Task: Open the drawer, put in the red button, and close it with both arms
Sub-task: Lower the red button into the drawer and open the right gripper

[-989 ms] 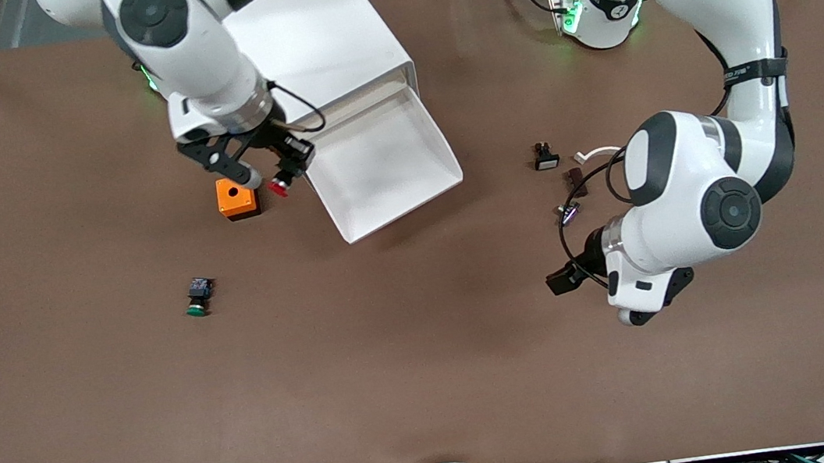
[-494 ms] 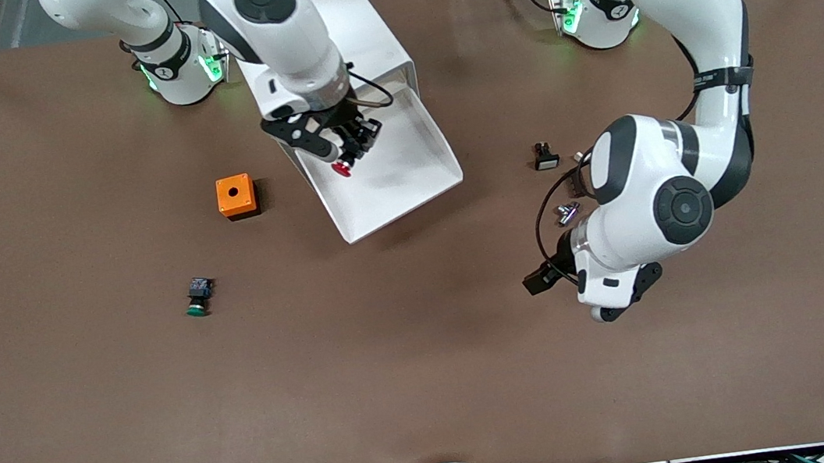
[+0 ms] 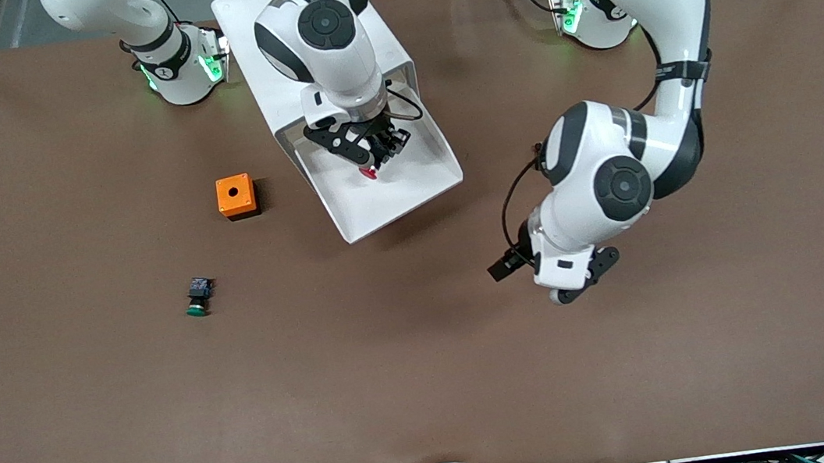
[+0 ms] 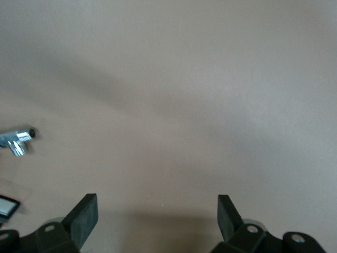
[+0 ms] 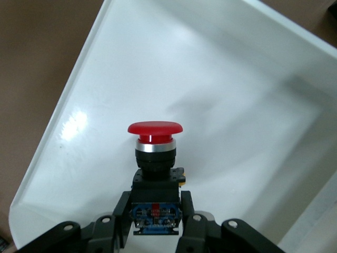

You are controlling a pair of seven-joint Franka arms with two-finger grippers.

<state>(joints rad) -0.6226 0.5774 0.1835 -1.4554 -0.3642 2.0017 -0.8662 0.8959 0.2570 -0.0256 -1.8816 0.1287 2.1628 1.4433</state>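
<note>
The right end effector (image 3: 374, 159) pinches the small red-capped, black-bodied push-button (image 5: 155, 153) above the shallow white plastic drawer (image 3: 434, 152). Released from this height, it could bounce or roll out. The left end effector (image 4: 157, 215), spread and empty, hangs over the brown table (image 3: 431, 386).

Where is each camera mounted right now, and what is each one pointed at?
Front view: high across the table, facing both bases; shows both arms, open drawer, orange box, green button.
Left wrist view: looks down at bare table; open left end effector, a small metal part.
Right wrist view: looks into the drawer; right end effector shut on red button.
Shared: front and right wrist views both show the red button over the drawer.
</note>
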